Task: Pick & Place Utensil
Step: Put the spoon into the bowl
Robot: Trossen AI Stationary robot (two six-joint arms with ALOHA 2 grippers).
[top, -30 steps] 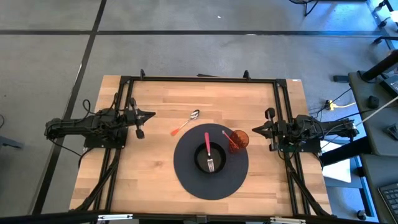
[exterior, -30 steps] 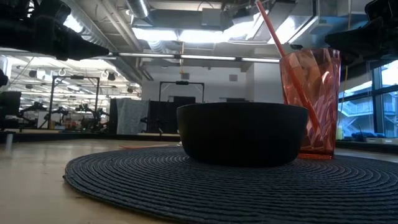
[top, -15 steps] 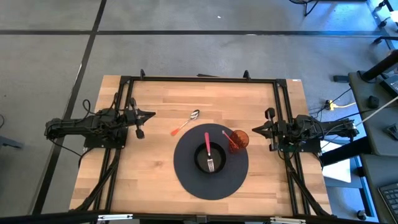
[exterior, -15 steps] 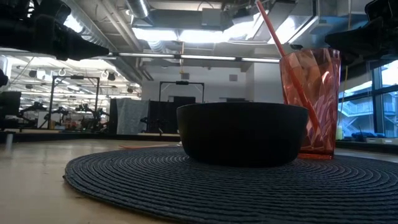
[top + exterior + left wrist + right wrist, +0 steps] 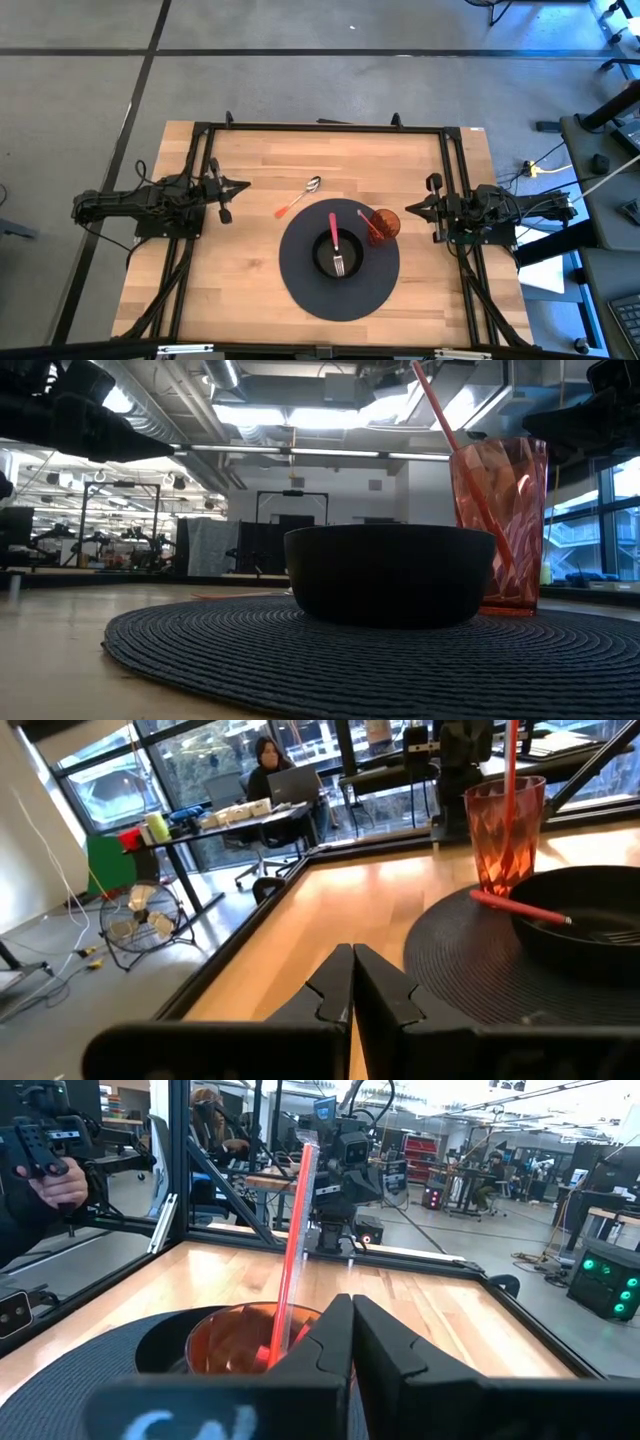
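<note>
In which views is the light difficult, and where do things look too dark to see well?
Low view: bright ceiling lights behind leave the bowl a dark silhouette; the cup glows through. Left wrist view: bright windows behind. High view: even light, soft shadows.

Open tabletop [image 5: 250,260] is left around the spoon [image 5: 299,197], which lies apart from the round mat [image 5: 300,285], whereas the mat's middle is taken up by the bowl [image 5: 337,257] and the cup [image 5: 384,224] just beside it.
</note>
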